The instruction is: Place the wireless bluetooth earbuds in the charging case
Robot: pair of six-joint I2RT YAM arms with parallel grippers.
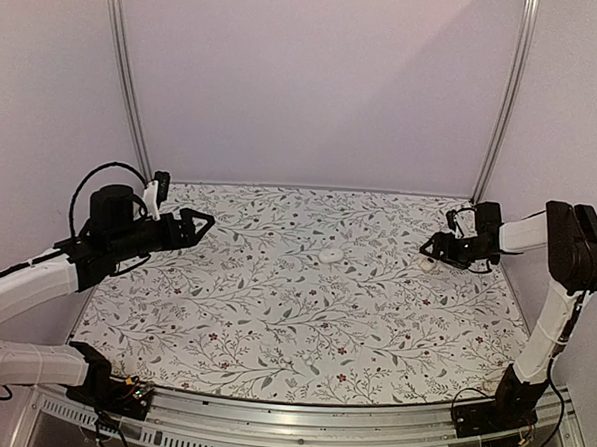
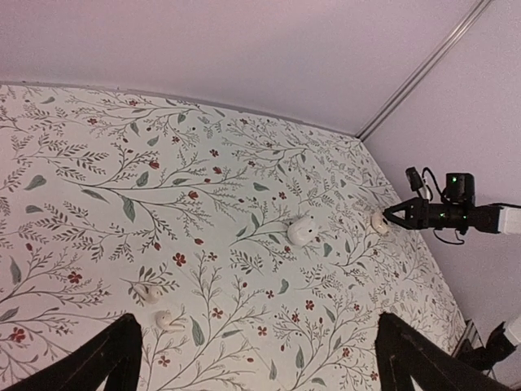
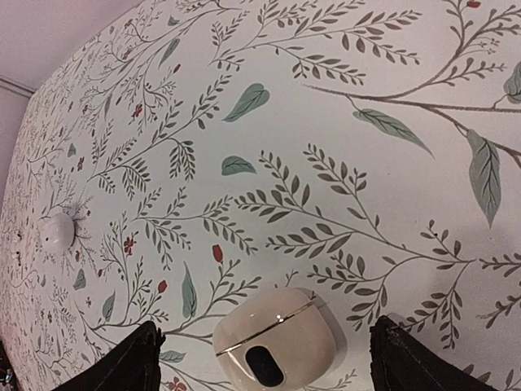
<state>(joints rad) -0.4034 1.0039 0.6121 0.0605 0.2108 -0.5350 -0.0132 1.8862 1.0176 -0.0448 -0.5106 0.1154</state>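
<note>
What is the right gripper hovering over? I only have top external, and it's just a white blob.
Observer: Right wrist shows the case, closed, sitting inside the right gripper.
Operator: Gripped?
Observer: No. There's a gap between it and each jaw.
Operator: Can't find the earbuds either.
Observer: Left wrist shows two earbuds lying close together, just ahead of the open left gripper.
</note>
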